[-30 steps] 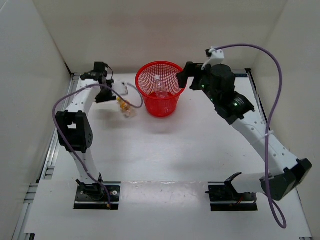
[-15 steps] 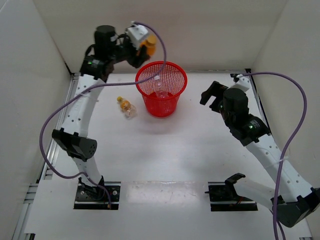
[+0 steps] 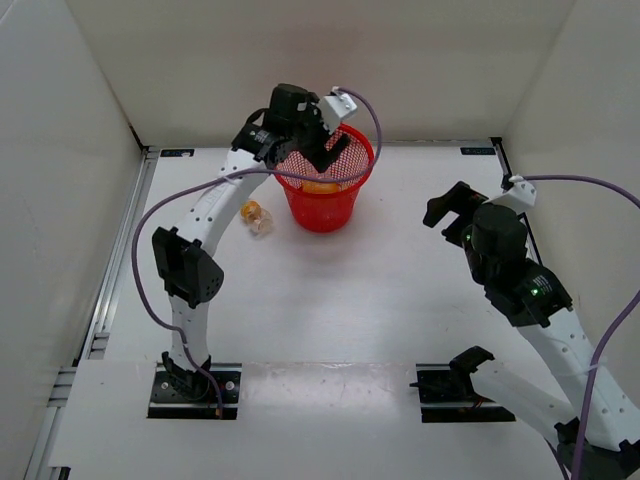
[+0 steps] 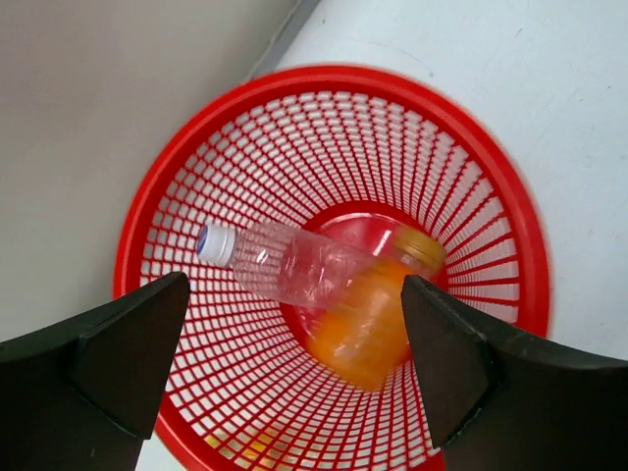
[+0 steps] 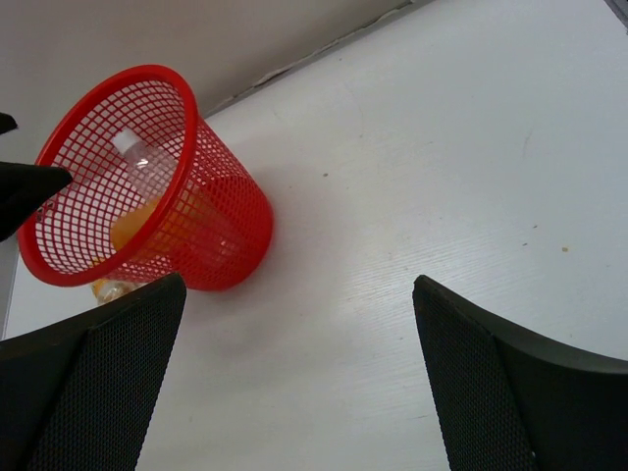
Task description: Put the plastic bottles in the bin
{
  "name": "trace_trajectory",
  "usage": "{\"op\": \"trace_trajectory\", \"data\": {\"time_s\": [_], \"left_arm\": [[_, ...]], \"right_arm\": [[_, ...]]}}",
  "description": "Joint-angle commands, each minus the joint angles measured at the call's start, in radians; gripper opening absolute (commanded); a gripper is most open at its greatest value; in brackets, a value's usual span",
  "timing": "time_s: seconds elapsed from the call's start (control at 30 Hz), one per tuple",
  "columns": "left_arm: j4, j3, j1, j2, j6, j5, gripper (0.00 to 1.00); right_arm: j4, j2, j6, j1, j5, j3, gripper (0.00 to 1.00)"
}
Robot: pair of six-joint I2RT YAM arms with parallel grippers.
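Small clear yellow-orange-capped plastic bottle [image 3: 257,217] is lying just beside the round red plastic mesh bin [image 3: 322,213], nearer the left gripper [image 4: 291,294], whose wide, empty jaws are hovering above that bin.

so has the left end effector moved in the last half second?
Yes. The left end effector swung right, from left of the bin to above its mouth.

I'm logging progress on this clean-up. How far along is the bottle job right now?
Done: the clear bottle and the orange-filled bottle lie in the red bin. In hand: nothing; the left gripper hangs open over the bin, and the right gripper is open and empty, off to the side. Left: the small bottle with the yellow-orange cap lies on the table beside the bin.
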Motion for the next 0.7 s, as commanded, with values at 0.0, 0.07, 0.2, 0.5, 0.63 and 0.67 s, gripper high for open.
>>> {"op": "trace_trajectory", "data": {"time_s": [0.0,0.07,0.2,0.5,0.63,0.67], "left_arm": [[0.019,-0.002,-0.065,-0.154,0.16,-0.206,1.0],[0.019,-0.077,-0.065,-0.221,0.325,-0.262,1.0],[0.019,-0.295,-0.008,-0.36,0.745,-0.382,1.0],[0.019,-0.742,0.271,-0.588,1.267,-0.215,0.97],[0.06,-0.897,0.338,-0.583,1.413,-0.078,0.98],[0.06,-0.915,0.366,-0.572,1.472,0.024,1.0]], "right_arm": [[-0.006,0.002,0.011,0.004,0.019,-0.011,1.0],[-0.006,0.026,0.011,0.004,0.007,-0.001,1.0],[-0.006,0.051,0.002,0.013,-0.013,0.008,1.0],[0.037,0.138,-0.032,0.013,-0.073,0.008,1.0],[0.046,0.198,-0.055,0.013,-0.103,0.032,1.0],[0.046,0.198,-0.055,0.013,-0.104,0.032,1.0]]}}
